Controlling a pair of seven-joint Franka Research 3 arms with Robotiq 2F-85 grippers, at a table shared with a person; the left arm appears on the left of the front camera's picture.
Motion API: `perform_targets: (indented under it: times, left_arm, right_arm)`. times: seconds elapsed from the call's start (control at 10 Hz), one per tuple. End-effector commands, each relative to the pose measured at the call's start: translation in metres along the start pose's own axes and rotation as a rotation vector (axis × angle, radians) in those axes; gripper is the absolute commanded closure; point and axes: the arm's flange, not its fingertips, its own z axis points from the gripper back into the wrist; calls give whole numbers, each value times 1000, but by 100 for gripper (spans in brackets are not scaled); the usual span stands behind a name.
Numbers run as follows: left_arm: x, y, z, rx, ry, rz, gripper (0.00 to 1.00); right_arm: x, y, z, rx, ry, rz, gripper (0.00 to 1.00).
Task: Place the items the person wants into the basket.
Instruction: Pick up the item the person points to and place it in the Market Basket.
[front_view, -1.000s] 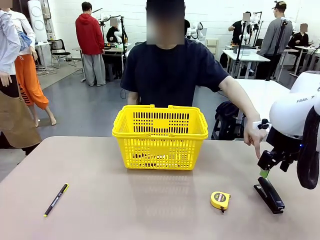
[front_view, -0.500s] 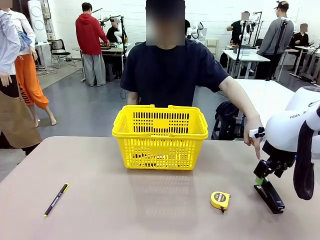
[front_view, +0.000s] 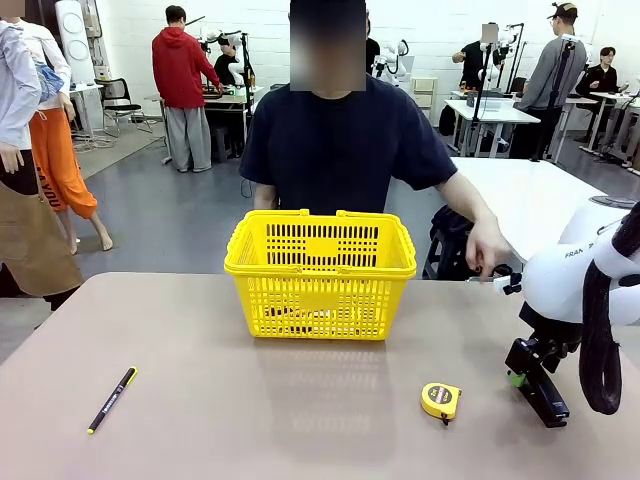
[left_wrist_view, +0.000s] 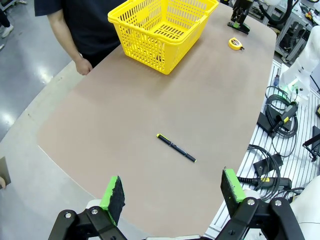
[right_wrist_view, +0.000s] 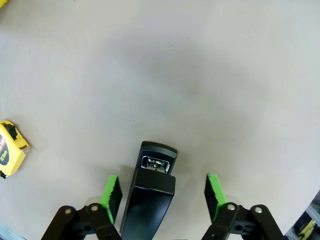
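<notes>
Stapler (right_wrist_view: 150, 200), black and lying flat on the table (front_view: 300, 420) at the robot's right, near the front edge, looks like a dense, rigid thing for its size: stiff body, probably smooth painted or plastic sides that could slip under the pads, and a hinged top arm that may flap if lifted by that arm alone. The safest hold, I judge, is across the two long sides near the middle of the body, squeezing base and arm together. Its long axis runs from the near edge toward the far side, slightly slanted in the front view; in the right wrist view the open metal nose points away from the camera, up the picture. The right gripper (right_wrist_view: 162, 192) straddles it, one green pad on each side, jaws wide apart with a clear gap on the right side, so nothing is clamped yet. A yellow tape measure (front_view: 440, 400) sits just beside, toward the middle. The basket (front_view: 320, 272) stands well apart at the table's centre, before the person (front_view: 345, 150), whose hand (front_view: 488, 250) hovers close above the right arm. The left gripper (left_wrist_view: 172, 192) hangs wide and empty over the table, with a black pen (left_wrist_view: 176, 148) below it.
</notes>
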Motion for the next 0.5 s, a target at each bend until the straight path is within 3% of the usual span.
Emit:
perform_targets:
  times: [0.0,0.2,0.3,0.4]
  left_arm:
    - [-3,0,-1,-3,-16,-24,0]
    - [-3,0,-1,-3,-16,-24,0]
    - [-3,0,-1,-3,-16,-24,0]
    - [-3,0,-1,-3,-16,-24,0]
  right_arm:
    - [0,-3,3,-23,-26,26,100]
    - [-1,-4,3,-23,-21,23,100]
    - [0,-5,3,-22,-20,21,84]
    - [0,-5,4,-21,-19,20,94]
